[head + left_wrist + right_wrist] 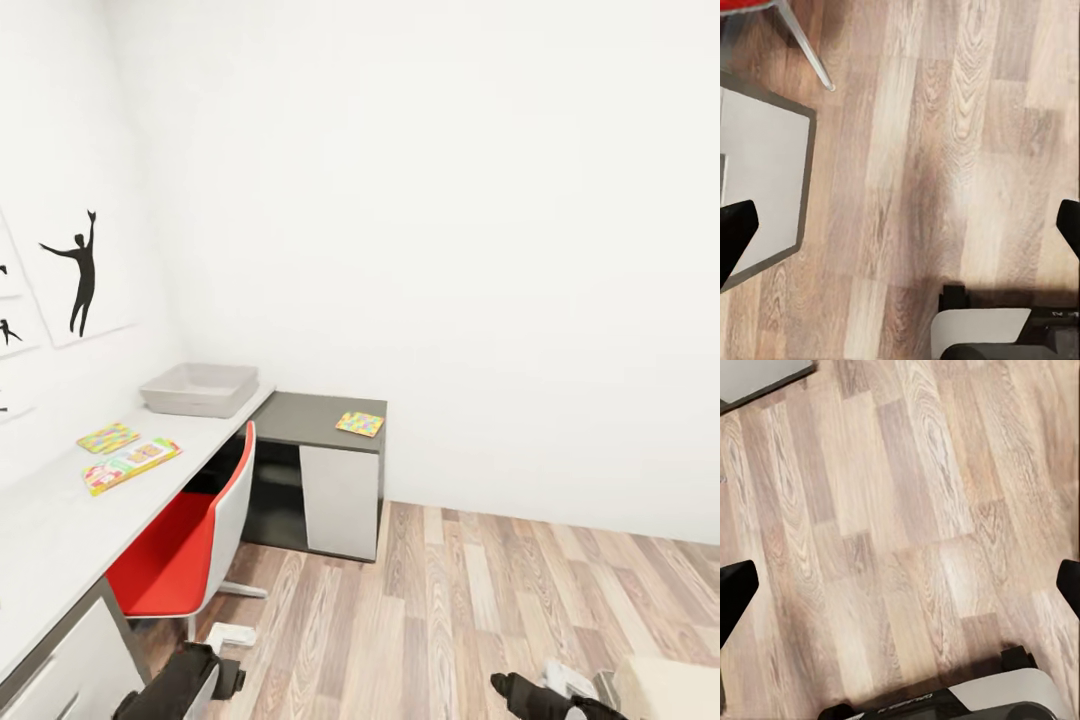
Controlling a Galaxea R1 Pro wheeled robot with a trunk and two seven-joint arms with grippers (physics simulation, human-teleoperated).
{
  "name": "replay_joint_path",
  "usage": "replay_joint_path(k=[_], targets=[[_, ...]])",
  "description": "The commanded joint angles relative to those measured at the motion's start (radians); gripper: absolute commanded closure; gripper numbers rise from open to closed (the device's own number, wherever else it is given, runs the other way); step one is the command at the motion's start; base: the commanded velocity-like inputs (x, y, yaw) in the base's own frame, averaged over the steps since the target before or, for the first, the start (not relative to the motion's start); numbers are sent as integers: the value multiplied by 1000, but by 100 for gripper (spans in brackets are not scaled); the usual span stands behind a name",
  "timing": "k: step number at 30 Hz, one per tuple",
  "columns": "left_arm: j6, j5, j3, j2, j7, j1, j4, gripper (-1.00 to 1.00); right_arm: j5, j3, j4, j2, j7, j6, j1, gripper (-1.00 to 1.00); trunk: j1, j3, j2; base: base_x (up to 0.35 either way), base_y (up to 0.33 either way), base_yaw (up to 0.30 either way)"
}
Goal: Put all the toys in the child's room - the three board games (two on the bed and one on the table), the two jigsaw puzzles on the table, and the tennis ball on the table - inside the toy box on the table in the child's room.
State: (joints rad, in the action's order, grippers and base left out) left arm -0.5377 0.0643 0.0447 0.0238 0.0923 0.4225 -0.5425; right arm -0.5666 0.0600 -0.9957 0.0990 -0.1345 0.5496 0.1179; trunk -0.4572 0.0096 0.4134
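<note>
Both end effectors, left [900, 225] and right [900, 585], hang released over the floor; toy box [200, 388], board game [131, 464], puzzles [108, 437] on the surface; approach step, roll closer next.

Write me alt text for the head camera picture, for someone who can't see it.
A long pale table along a white wall carries a grey toy box, a board game and a jigsaw puzzle; a second jigsaw puzzle lies on its lower dark section. A red chair stands on the wood floor.
</note>
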Motion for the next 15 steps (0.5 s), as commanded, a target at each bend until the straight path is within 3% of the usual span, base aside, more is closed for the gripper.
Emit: replay_joint_path(k=[1, 4, 8, 11, 15], targets=[[-31, 6, 4, 1, -14, 0, -31, -100, -11, 7, -31, 0, -25, 30, 0, -100, 0, 0, 1, 0, 0, -282], [-127, 5, 3, 1, -100, 2, -138, -100, -14, 46, -165, -6, -80, 139, 1, -100, 0, 1, 1, 0, 0, -282], [-184, 5, 4, 5, -207, 2, -208, -100, -16, 91, -290, -12, -105, 216, 2, -100, 0, 3, 1, 0, 0, -282], [-219, 6, 4, 6, -255, 2, -231, -100, -17, 112, -338, -14, -110, 262, 2, -100, 0, 5, 1, 0, 0, -282], [-263, 5, 3, 11, -276, 2, -265, -100, -18, 121, -358, -11, -112, 296, 1, -100, 3, 10, -6, 0, 0, -282]])
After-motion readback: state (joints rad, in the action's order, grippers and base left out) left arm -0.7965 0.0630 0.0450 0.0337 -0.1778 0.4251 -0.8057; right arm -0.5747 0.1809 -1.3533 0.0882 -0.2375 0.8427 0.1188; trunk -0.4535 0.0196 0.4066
